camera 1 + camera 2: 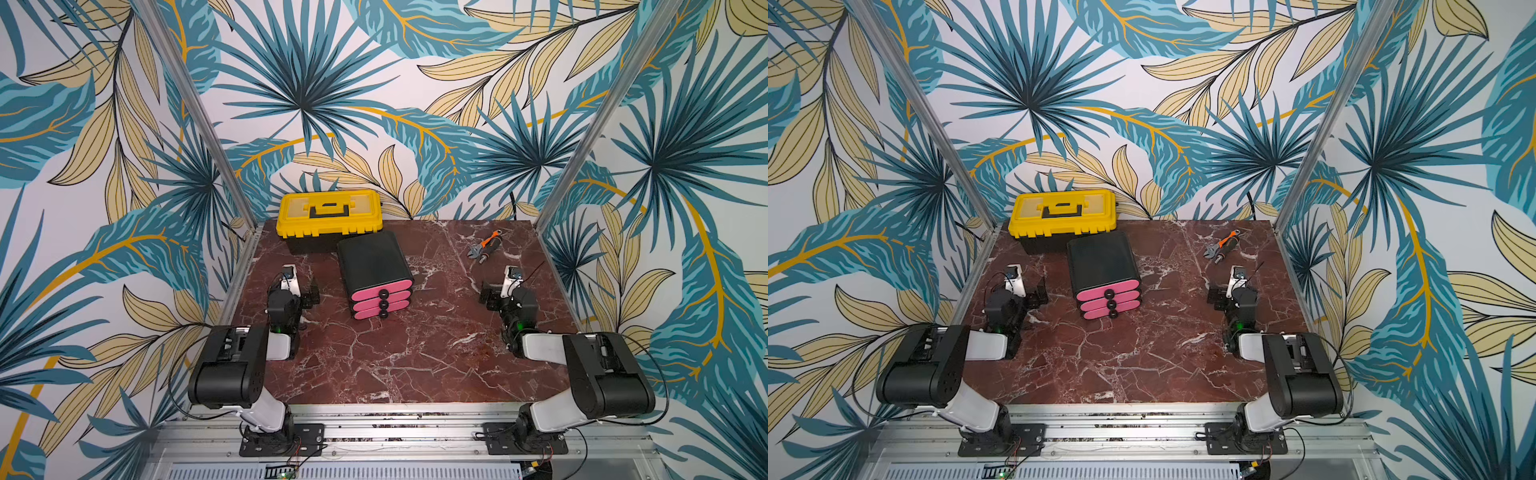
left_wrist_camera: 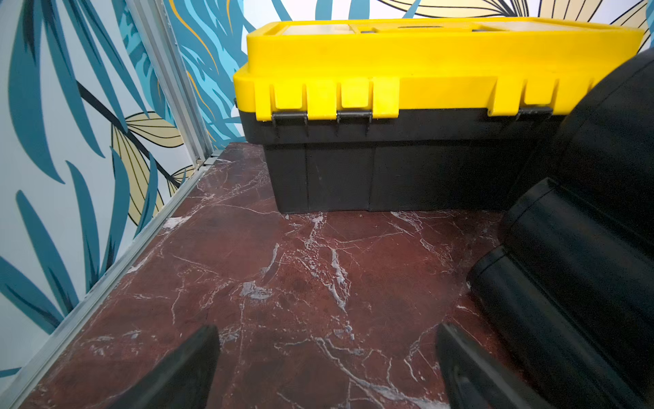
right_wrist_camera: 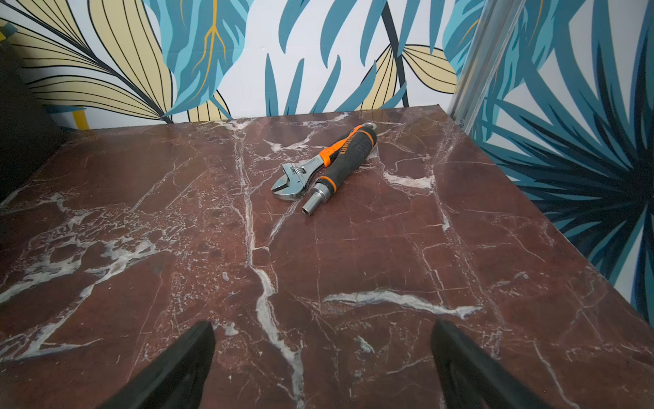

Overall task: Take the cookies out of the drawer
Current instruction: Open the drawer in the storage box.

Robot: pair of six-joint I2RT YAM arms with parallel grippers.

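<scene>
A black drawer unit [image 1: 374,262] [image 1: 1102,259] stands mid-table with three pink drawer fronts [image 1: 381,300] [image 1: 1108,300], each with a black knob, all pushed in. The cookies are hidden. My left gripper [image 1: 311,291] [image 1: 1040,293] hovers above the table to the left of the unit, open, with only bare marble between its fingers [image 2: 327,331]. The unit's black side [image 2: 584,255] shows beside it in the left wrist view. My right gripper [image 1: 489,296] [image 1: 1214,297] sits to the right of the unit, also open and empty [image 3: 323,327].
A yellow-lidded black toolbox [image 1: 330,218] [image 1: 1064,216] [image 2: 407,88] stands behind the drawer unit at the back left. An adjustable wrench [image 3: 293,182] and an orange-black screwdriver handle [image 3: 345,159] lie at the back right [image 1: 484,247]. Metal posts and patterned walls bound the red marble table [image 1: 415,357].
</scene>
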